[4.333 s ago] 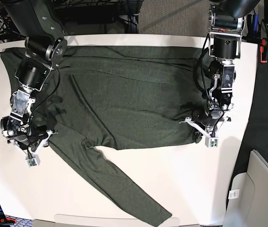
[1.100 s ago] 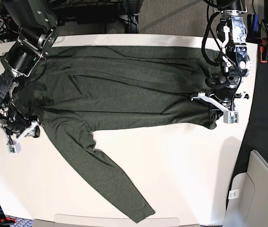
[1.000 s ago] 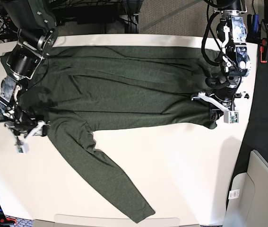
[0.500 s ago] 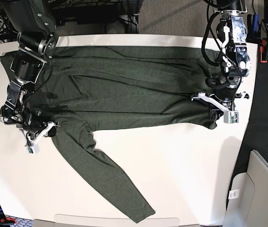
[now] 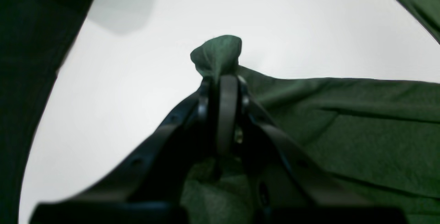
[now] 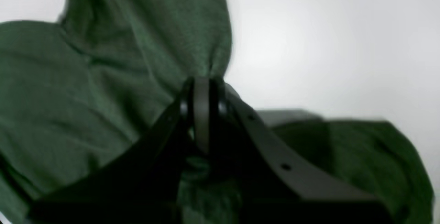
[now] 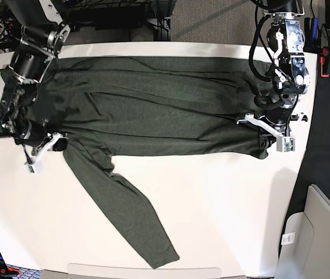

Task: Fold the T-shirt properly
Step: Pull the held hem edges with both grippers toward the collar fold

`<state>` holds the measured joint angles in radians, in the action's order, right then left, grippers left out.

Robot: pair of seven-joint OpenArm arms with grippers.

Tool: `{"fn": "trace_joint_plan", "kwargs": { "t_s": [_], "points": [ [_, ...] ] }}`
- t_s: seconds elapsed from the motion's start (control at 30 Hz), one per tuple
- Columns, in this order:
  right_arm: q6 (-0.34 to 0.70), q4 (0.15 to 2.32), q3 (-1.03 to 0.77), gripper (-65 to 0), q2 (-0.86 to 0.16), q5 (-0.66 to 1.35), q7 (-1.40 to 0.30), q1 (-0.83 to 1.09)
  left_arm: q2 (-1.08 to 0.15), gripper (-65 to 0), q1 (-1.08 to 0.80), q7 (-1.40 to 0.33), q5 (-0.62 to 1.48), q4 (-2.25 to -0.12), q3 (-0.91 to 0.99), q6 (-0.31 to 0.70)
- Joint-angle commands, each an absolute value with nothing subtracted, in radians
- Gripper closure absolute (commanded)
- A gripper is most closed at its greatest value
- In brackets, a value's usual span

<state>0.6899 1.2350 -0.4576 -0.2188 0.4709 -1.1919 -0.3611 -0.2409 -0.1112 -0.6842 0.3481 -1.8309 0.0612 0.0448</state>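
Base view shows the T-shirt partly lifted off the white desk, one sleeve trailing toward the near edge. Left end effector pinches its hem corner; right end effector pinches fabric beside that sleeve.

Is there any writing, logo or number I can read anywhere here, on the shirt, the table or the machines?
No text can be read.
T-shirt: plain, no print or logo.
White sticker on the grey bin at the lower right: dark marks, too small to read.
White tag by the left tool: a small green spot, no legible letters.
Both wrist views: only fabric, the table and black tool parts, no writing.
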Motion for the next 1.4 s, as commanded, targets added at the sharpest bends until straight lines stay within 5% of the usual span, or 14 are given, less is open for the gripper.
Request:
{"fn": "trace_joint_plan", "kwargs": {
  "t_s": [0.0, 0.37, 1.37],
  "points": [
    [0.698, 1.300, -0.456, -0.3, -0.243, 0.527, -1.190, -0.367, -0.248, 0.0, -0.102, -0.661, 0.348, -1.854, 0.067, 0.044],
    [0.698, 1.455, -0.585, -0.3, -0.360, 0.891, -1.201, -0.130, -0.249, 0.0, -0.166, -0.661, 0.348, -1.923, 0.068, 0.044],
    [0.698, 1.592, -0.720, -0.3, -0.464, 1.076, -1.253, 0.070, -0.252, -0.1, -0.289, -0.662, 0.348, -1.957, 0.116, 0.045]
  ]
}}
